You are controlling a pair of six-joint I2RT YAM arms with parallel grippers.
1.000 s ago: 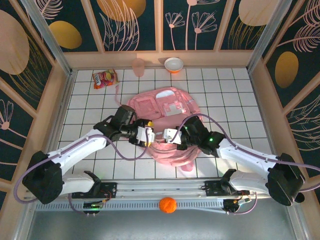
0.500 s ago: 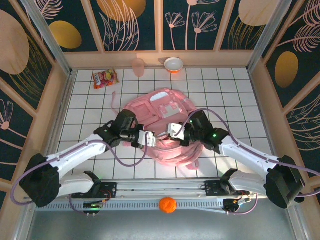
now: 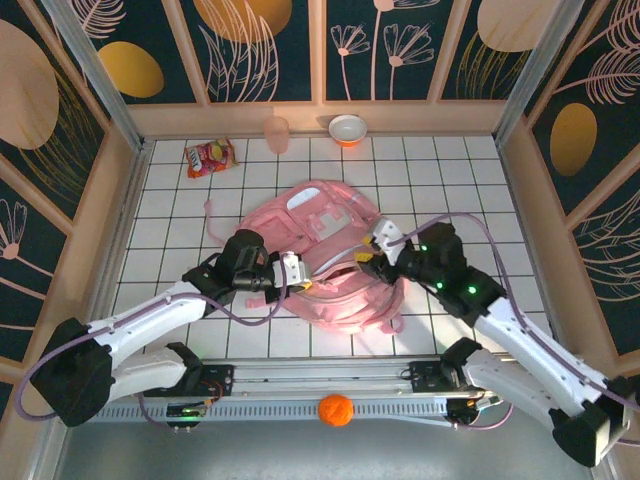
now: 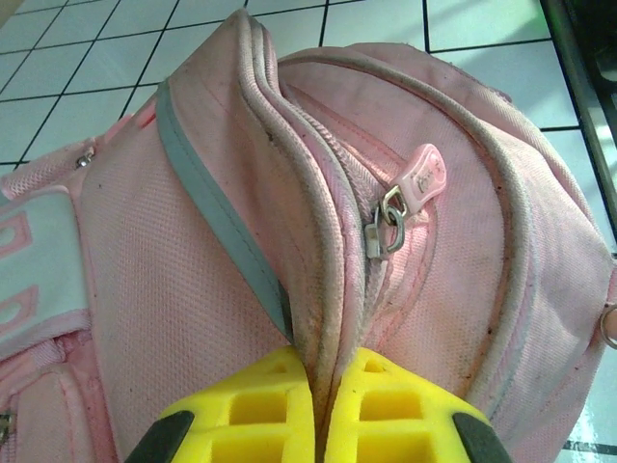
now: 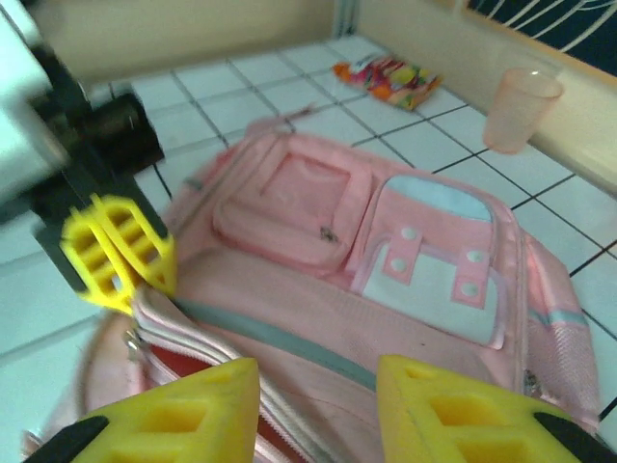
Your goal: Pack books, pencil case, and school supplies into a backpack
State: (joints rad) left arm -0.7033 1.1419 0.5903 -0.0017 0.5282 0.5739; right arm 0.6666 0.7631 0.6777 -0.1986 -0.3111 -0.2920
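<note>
Covering the whole work area is a white tiled table (image 3: 450, 190) ruled with dark grid lines. It is boxed in by wooden-framed walls (image 3: 400, 50) of dark navy panels painted with gold discs and pale leaf outlines.

One pink backpack (image 3: 325, 215) lies flat near the middle of the table, between the two arms. One red-orange snack packet (image 3: 210, 157) lies at the far left. One pale pink cup (image 3: 277, 133) and one white bowl (image 3: 348, 128) with an orange rim stand near the back wall, well apart from the bag. One orange ball (image 3: 336, 410) sits at the near edge, below the arm bases.

The left gripper (image 3: 298, 276) is clamped on the backpack: in the left wrist view its yellow fingers (image 4: 251, 405) press together on a piped fabric ridge beside a zip. One pink zip pull (image 4: 424, 174) hangs just above them.

The right gripper (image 5: 318, 386) hovers over the bag with its yellow fingers spread and nothing between them. The right wrist view shows the left gripper pinching the edge of a gaping zip, with a reddish strip inside.

What lies inside that gap cannot be made out. The arms cover part of the bag's near side from above, both wrist views cut the bag off, and the packet's print is too small to read.
</note>
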